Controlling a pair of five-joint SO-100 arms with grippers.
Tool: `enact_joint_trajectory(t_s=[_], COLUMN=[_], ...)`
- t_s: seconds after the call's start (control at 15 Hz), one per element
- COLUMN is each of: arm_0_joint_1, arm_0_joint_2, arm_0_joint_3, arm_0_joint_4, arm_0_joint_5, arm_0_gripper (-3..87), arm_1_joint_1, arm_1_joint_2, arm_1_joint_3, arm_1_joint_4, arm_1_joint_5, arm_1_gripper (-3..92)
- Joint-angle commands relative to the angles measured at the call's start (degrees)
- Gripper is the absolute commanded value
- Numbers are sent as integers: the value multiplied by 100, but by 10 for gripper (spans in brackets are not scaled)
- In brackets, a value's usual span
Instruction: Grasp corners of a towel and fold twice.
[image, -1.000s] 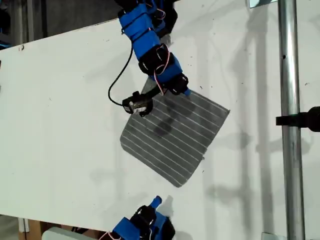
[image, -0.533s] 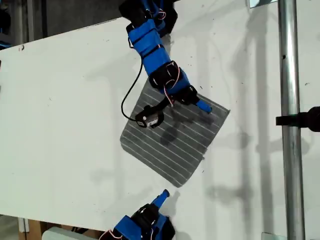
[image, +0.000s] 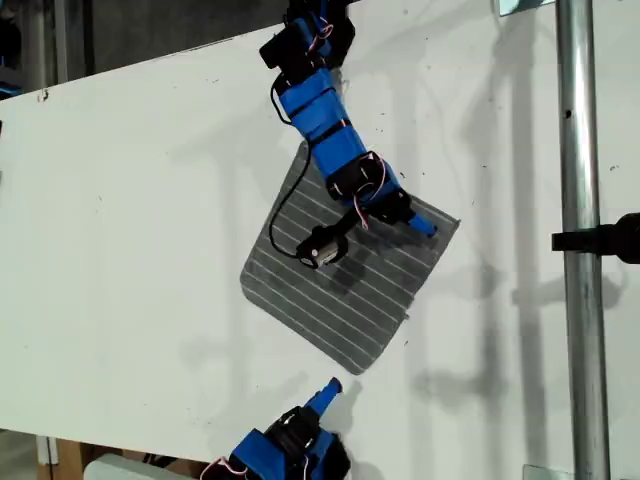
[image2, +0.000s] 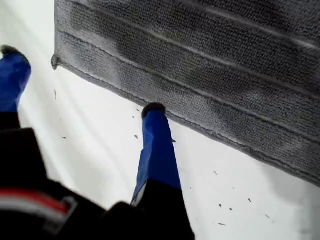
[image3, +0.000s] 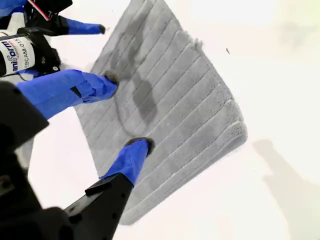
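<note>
Surface (image: 120, 200): white and bare on the exterior view's left. This leaves room to fold the cloth over that way.

Towel (image: 330, 310): it lies flat and unfolded near the middle of the surface, turned like a diamond. I judge that no fold has been made yet.

Left corner (image: 242, 285): it is free, with no claw near it.

First claw (image: 328, 388): it reaches in from the far side over the cloth and points at the right corner. In the first wrist view my first claw (image2: 80, 79) is spread wide and holds nothing. One fingertip (image2: 152, 107) is at the towel's hem, which I take as lining up to pinch it.

Second claw (image: 420, 222): it sits at the near edge of the surface in the exterior view, off the cloth and just short of the towel's near corner. In the second wrist view my second claw (image3: 127, 110) is parted and empty. Both tips are well above the table and short of that corner.

Hidden: the first arm covers part of the towel's far corner in the exterior view. I cannot tell whether either claw's tips touch the cloth. The second arm is cut off at the exterior view's lower edge.

Metal pole (image: 580, 200): it stands at the exterior view's right, well apart from the towel.
</note>
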Motion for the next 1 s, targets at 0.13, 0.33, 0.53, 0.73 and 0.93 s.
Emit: enact_joint_trajectory(t_s=[0.13, 0.33, 0.53, 0.73, 0.93], arm_0_joint_1=[9, 35, 62, 185, 237], arm_0_joint_2=[44, 44, 70, 123, 246], arm_0_joint_3=[97, 176, 237, 272, 404], arm_0_joint_4=[-26, -88, -105, -105, -185], arm_0_joint_5=[-185, -255, -308, -457, -536], arm_0_gripper=[202, 197, 194, 193, 193], arm_1_joint_1=[-211, -246, -211, -202, -299], arm_1_joint_2=[-457, -923, -1652, -1450, -396], arm_1_joint_3=[-396, -396, -343, 35, 1257], arm_1_joint_4=[-589, -1020, -1151, 105, 352], arm_1_joint_5=[237, 193, 501, 976, 1406], arm_1_gripper=[397, 363, 302, 349, 365])
